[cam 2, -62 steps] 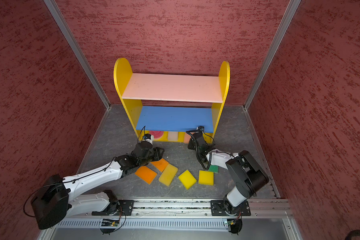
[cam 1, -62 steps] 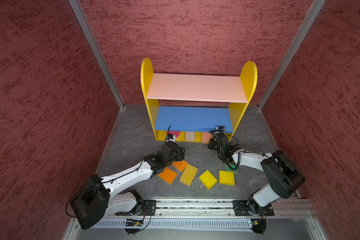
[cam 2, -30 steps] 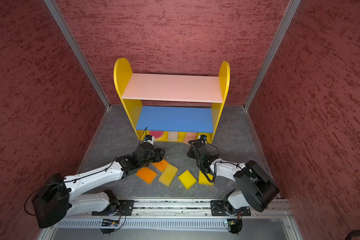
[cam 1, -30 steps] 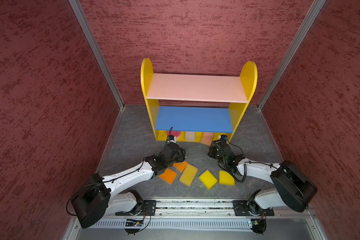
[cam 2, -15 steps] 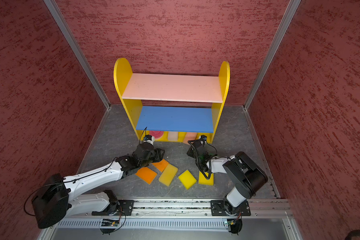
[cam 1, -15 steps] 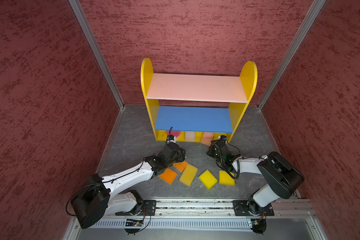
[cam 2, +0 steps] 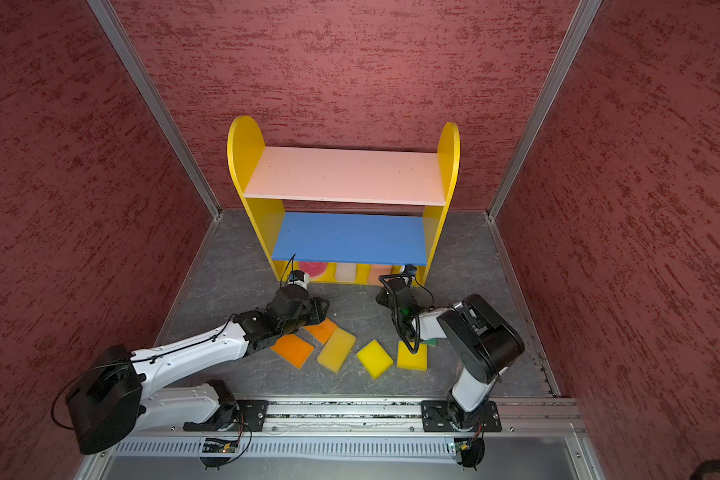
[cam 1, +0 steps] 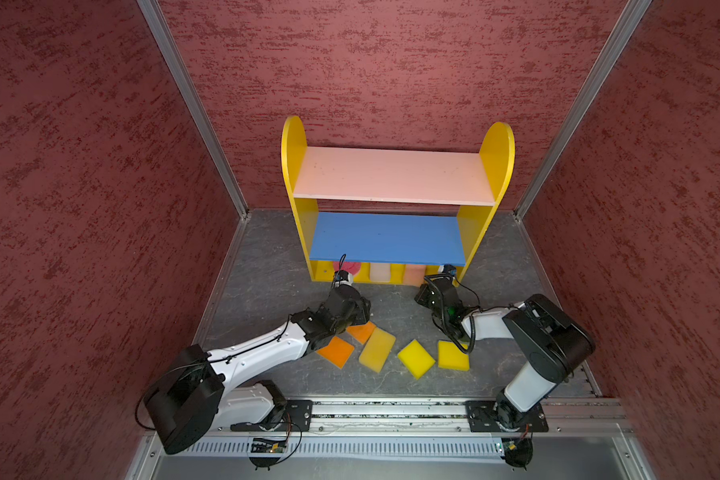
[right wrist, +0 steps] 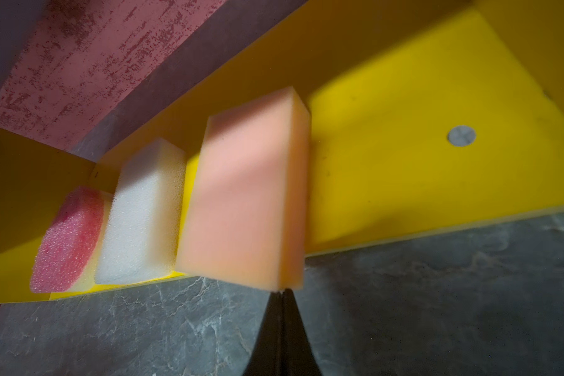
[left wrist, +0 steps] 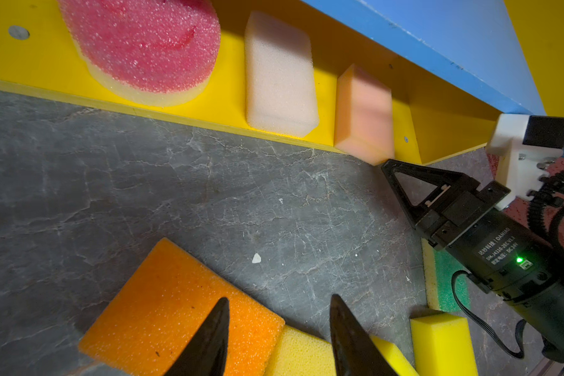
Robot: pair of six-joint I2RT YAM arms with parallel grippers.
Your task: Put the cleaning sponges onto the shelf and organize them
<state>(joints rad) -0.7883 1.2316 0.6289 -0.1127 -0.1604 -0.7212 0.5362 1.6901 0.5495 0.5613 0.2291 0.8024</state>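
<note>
The right claw (right wrist: 281,293), tips together and empty, meets the near corner of the peach sponge (right wrist: 241,195), whose long axis runs straight away into the shelf (right wrist: 404,146).

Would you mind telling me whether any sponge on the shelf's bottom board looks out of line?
Yes: the peach sponge juts past the front edge of the shelf's yellow base, while the off-white sponge and round pink sponge sit fully on it. The right gripper, fingers shut, points at its overhanging corner.
</note>
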